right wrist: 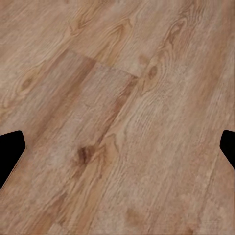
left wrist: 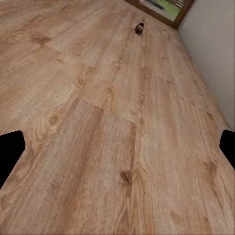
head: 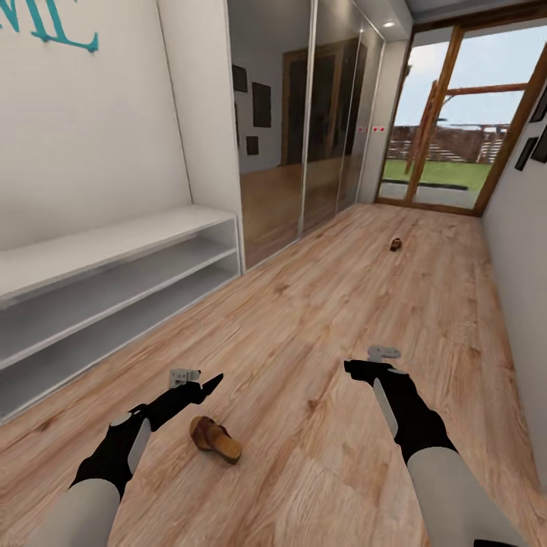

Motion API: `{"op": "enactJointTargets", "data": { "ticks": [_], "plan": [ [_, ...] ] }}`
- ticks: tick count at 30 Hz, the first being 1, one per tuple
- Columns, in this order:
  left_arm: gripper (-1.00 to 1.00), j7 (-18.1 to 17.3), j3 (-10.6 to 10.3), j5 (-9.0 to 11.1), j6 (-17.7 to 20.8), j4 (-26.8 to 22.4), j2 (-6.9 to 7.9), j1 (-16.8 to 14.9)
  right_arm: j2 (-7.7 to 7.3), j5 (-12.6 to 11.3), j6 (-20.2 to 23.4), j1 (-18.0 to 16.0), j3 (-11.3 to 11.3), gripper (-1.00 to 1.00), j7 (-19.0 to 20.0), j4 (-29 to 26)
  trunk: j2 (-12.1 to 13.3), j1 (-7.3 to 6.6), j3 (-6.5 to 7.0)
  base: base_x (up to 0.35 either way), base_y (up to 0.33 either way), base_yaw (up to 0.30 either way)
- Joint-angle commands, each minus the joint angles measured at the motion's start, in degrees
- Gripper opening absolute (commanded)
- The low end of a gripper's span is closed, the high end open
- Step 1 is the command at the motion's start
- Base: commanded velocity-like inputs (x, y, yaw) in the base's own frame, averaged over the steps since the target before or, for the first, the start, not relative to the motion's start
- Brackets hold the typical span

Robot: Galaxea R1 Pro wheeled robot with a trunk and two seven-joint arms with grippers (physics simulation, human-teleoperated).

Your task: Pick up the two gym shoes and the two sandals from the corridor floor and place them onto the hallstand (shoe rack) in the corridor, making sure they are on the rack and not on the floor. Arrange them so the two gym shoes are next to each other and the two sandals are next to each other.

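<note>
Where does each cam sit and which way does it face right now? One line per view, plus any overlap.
Head view: on the robot's head, looking forward and down the corridor; shows left gripper, right gripper, near sandal, hallstand.
Left wrist view: near the left gripper, looking along the corridor floor toward the far sandal; dark fingertips at both edges.
Right wrist view: near the right gripper, facing bare planks; fingertips at both edges.
Shared: head and left wrist views both show the far sandal.

Daylight poured in through the glass door (head: 448, 114) at the far end, a ceiling spot (head: 389, 24) glowed, the mirrored panels (head: 304, 121) reflected dimly, shadows stayed faint, wrist pictures looked soft.
</note>
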Motion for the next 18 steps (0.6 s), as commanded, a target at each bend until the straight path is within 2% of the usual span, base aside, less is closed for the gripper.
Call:
{"op": "enactJointTargets", "data": {
  "ticks": [1, 10, 18],
  "plan": [
    [1.0, -0.33, 0.22, -0.16, 0.06, 0.02, -0.04, -0.06, 0.03, 0.19, 0.3, -0.01, -0.11, 1.0, -0.01, -0.1, -0.02, 0.01, -0.05, 0.23, -0.211, 0.297],
    [1.0, -0.33, 0.22, -0.16, 0.04, 0.02, -0.04, -0.05, 0.0, 0.19, 0.3, -0.01, -0.1, 1.0, -0.01, -0.1, -0.02, 0.01, -0.05, 0.217, -0.212, 0.297],
    [1.0, -0.33, 0.22, -0.16, 0.04, 0.02, -0.04, -0.05, 0.0, 0.19, 0.3, -0.01, -0.11, 1.0, -0.01, -0.1, -0.02, 0.01, -0.05, 0.037, -0.068, 0.297]
  ]
}}
